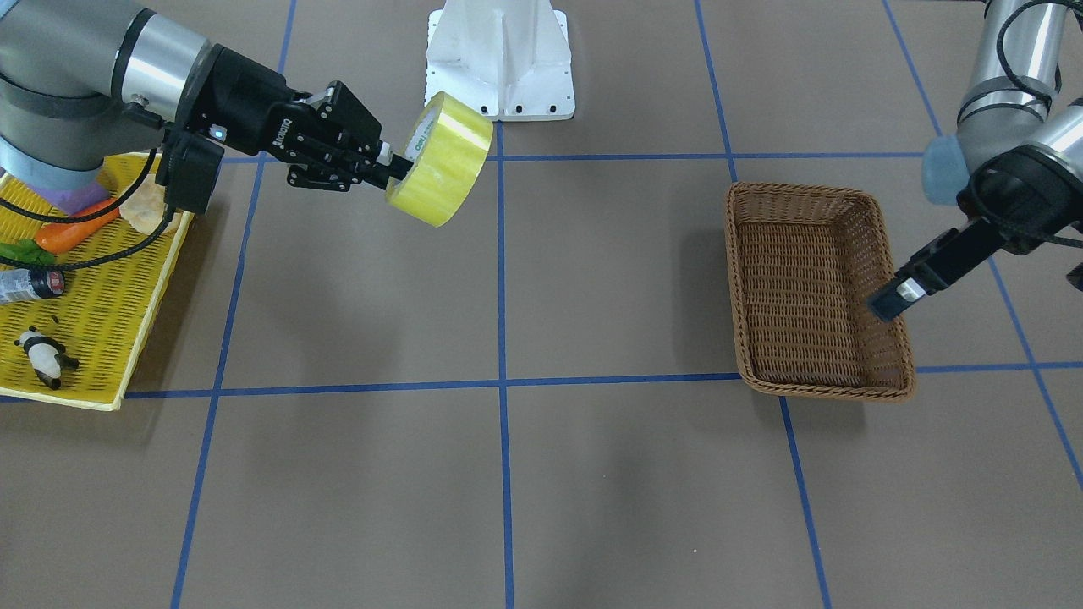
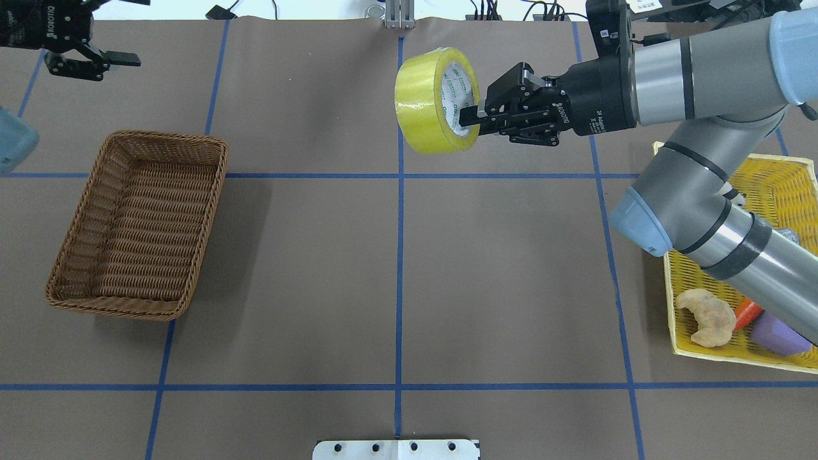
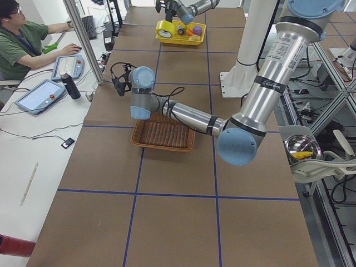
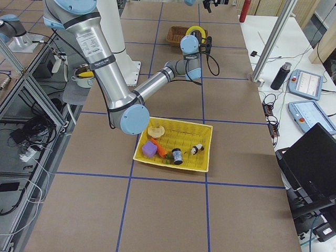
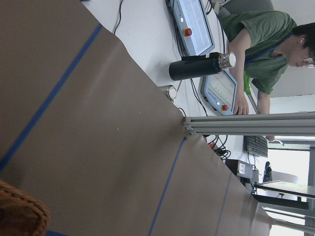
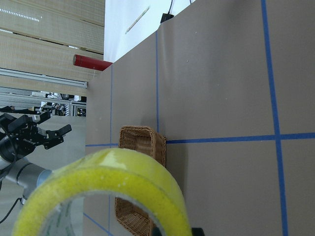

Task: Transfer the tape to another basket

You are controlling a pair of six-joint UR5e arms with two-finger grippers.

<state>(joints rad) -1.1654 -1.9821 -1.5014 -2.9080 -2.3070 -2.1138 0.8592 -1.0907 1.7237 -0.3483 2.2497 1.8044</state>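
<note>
So the right gripper (image 2: 470, 118) has its jaws clamped on the tape (image 2: 418, 96), up off the surface (image 2: 511, 255), well apart from the basket (image 2: 137, 134); left gripper (image 2: 137, 30) jaws wide open.

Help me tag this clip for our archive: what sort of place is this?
Probably a robotics lab: the left arm and right arm work over a table with a blue tape grid, while an operator sits beside teach pendants.

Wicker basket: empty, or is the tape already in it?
Empty: only bare weave shows inside the wicker basket. The yellow tape roll is held aloft in the right gripper, well away from it.
</note>
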